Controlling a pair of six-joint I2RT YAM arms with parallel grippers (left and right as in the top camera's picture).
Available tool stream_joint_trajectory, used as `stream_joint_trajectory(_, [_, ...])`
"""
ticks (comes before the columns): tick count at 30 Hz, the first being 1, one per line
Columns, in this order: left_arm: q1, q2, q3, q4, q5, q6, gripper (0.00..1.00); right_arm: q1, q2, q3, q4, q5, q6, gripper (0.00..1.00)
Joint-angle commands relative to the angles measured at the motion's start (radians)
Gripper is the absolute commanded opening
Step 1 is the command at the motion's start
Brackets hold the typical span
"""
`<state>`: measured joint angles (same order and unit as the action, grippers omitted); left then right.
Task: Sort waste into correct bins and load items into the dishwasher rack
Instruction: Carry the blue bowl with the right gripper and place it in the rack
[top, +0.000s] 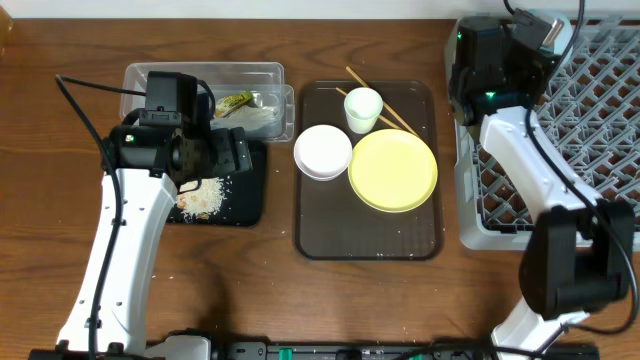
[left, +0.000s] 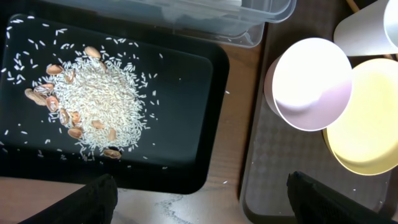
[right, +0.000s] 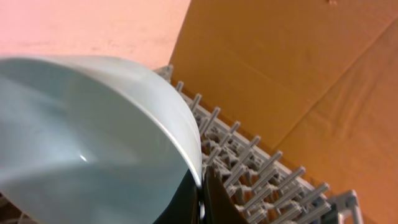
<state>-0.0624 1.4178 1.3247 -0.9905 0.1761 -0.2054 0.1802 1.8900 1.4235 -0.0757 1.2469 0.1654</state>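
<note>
Over the black tray (left: 186, 93), where rice scraps (left: 99, 99) are heaped, the left gripper (left: 208, 204) is held wide open (nothing is caught between its fingers). Farther right, over the dishwasher rack (right: 261, 168), the light blue bowl (right: 81, 137) is clamped by its rim in the right gripper (right: 200, 200).

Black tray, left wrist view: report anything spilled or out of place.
The rice scraps sit heaped inside the black tray, with loose grains scattered across it. A few grains lie off its right edge on the table. Nothing else looks odd.
</note>
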Motion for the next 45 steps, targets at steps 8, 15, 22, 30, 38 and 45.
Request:
stream_joint_trajectory(8, [0.002,0.005,0.003,-0.003,-0.013,0.006,0.90,-0.009,0.145,0.002,0.113,-0.017,-0.150,0.01])
stream_joint_trajectory(15, [0.002,0.005,0.003,-0.003,-0.013,0.006,0.90,-0.009,0.194,0.002,0.109,-0.018,-0.160,0.01])
stream_joint_trajectory(22, [0.002,0.005,0.003,-0.003,-0.013,0.006,0.90,0.008,0.205,0.002,0.067,-0.052,-0.163,0.01])
stream_joint_trajectory(30, [0.002,0.005,0.003,-0.003,-0.013,0.006,0.91,0.066,0.204,0.002,-0.008,-0.051,-0.163,0.38])
stream_joint_trajectory(38, [0.002,0.005,0.003,-0.003,-0.013,0.006,0.91,0.089,0.174,0.003,-0.016,-0.078,-0.178,0.53])
stream_joint_trajectory(45, [0.002,0.005,0.003,-0.003,-0.013,0.006,0.91,0.118,0.069,0.003,-0.157,-0.362,-0.188,0.66])
